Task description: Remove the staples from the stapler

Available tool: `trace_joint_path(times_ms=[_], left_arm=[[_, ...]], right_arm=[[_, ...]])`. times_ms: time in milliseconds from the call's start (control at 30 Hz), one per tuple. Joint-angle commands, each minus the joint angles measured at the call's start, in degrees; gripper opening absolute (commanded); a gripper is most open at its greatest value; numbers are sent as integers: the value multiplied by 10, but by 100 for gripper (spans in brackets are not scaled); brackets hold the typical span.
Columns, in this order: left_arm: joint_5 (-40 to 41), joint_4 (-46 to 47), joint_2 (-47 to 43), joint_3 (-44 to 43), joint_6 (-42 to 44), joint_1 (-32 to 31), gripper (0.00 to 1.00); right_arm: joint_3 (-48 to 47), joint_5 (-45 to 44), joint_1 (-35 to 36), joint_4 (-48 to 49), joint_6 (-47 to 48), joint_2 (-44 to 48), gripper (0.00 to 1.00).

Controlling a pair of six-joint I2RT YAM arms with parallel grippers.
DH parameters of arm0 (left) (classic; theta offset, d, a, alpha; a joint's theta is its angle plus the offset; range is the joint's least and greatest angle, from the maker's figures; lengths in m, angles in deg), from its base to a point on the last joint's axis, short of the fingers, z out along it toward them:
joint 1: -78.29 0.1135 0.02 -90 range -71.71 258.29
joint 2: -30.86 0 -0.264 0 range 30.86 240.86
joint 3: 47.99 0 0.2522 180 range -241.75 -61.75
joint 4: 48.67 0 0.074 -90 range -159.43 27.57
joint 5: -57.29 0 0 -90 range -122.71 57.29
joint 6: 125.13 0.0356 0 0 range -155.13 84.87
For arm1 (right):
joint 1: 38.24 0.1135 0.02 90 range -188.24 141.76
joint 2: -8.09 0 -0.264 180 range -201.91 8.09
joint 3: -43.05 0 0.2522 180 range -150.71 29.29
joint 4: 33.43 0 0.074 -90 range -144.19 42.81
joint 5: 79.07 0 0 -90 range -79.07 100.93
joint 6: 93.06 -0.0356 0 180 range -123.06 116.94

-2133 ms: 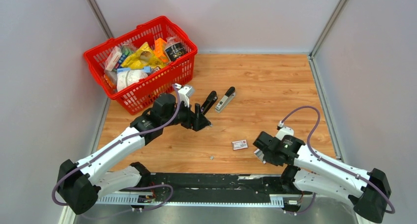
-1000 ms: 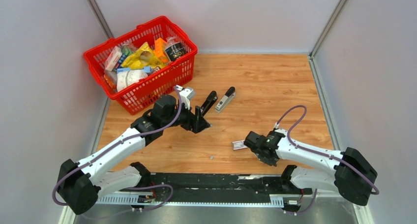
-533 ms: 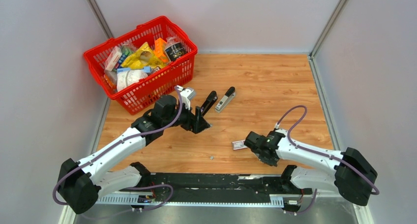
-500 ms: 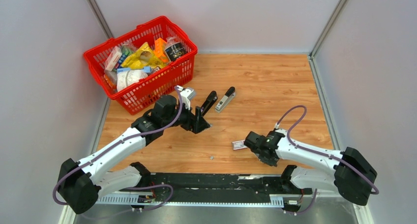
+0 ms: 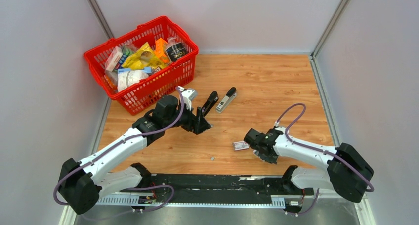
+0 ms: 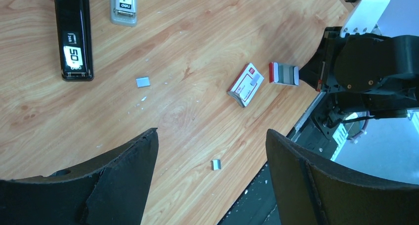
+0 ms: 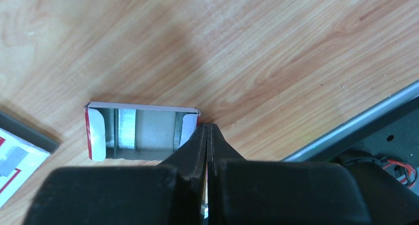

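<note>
Mid-desk, toward the far-left corner, we see two staplers side by side, both closed. Left gripper (image 5: pixel 200 119) hovers beside them, jaws wide, empty. Right gripper (image 7: pixel 207 128) is closed, tips at the box tray (image 7: pixel 136 131) by the near edge; whether it is pinching the tray, we can't tell. Readable on the staplers: "50", "deli".

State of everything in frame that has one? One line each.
staplers: both closed, lying flat, untouched
sleeve: flat on the table, tray out
tray: beside the sleeve, open side up
left gripper: open, empty, above the table
right gripper: shut, tips at the tray's edge
basket: upright, full
</note>
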Motion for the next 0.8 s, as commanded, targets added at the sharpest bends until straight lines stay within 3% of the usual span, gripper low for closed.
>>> trace_joint_path(times_ms=[0,500,767], left_arm=[[4,4,-3,-2,10,2,86],[18,-20,-13,1,10,2,86],[44,-65,-54,-2,14,2,86]], right_arm=[[-21,-38,-19,43,40,-1,0],[-75,-39,-29,157,163,-76,0],[-112,-33,-53,241,294,-141,0]])
